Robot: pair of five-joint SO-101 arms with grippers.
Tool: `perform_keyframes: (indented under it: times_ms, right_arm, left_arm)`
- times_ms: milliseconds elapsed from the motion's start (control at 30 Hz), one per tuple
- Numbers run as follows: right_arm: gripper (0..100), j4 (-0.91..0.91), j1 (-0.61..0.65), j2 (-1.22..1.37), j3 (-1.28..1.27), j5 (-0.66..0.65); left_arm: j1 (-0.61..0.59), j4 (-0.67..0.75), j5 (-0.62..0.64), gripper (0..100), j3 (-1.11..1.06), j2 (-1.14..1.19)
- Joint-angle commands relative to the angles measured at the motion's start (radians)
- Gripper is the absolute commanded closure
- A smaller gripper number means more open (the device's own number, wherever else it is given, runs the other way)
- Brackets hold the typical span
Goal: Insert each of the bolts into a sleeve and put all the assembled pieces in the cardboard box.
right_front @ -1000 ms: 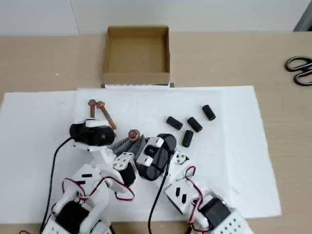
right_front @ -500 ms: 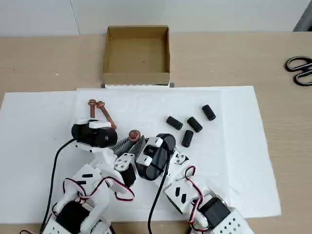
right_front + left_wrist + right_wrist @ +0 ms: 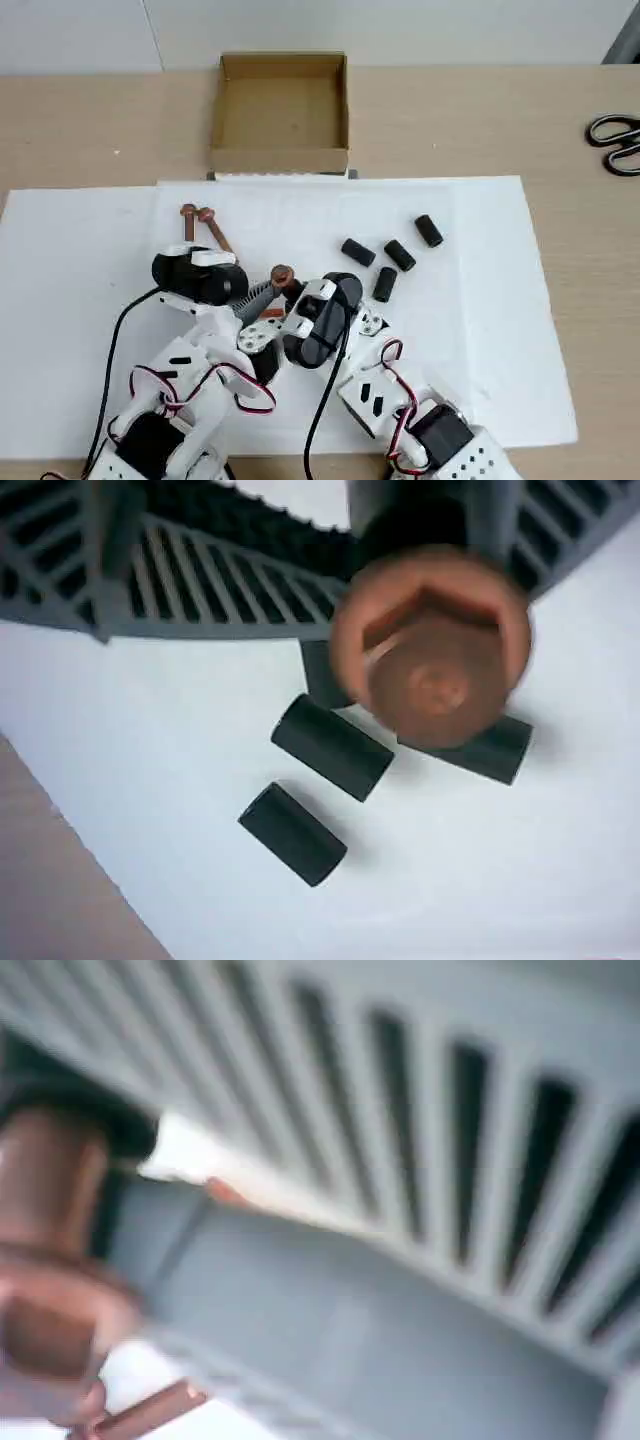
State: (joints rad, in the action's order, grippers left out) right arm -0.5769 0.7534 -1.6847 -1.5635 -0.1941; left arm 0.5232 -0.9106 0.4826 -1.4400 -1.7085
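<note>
Your left gripper (image 3: 270, 288) clamps a bolt (image 3: 282, 273) near the sheet's (image 3: 80, 260) middle; I can't tell the right gripper's (image 3: 296, 300) grip.

A light wooden table (image 3: 100, 120) was seen under everything in the high view, pretty plain stuff. A big white sheet (image 3: 500, 330) was spread over it, from roughly 9 o'clock across to 4 o'clock, its edges a bit crooked. A pair of scissors (image 3: 615, 143) was parked on the bare wood at 2 o'clock. A pale wall (image 3: 400, 30) was visible along 12 o'clock, a thin vertical seam marked in it near 11. Something dark grey (image 3: 630, 40) was cut off at 1 o'clock. Soft, even light was cast throughout, and hardly any shadows were thrown.
</note>
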Motion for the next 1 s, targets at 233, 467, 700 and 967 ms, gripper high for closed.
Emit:
perform_keyframes:
  times_ms: [233, 467, 700, 967]
  right_arm:
    - [99.6, 0.035, 0.01, -0.024, 0.06, -0.006]
    - [99.6, 0.041, 0.01, -0.024, 0.025, -0.006]
    - [99.6, 0.039, 0.004, -0.024, 0.002, -0.002]
    - [99.6, 0.031, -0.005, -0.024, -0.005, -0.002]
  left_arm:
    - [-0.175, 0.002, -0.178, 77, 0.004, 0.012]
    - [-0.21, 0.0, -0.209, 77, 0.03, 0.006]
    - [-0.207, -0.002, -0.172, 78, 0.143, 0.006]
    - [-0.212, 0.015, -0.172, 100, 0.191, 0.006]
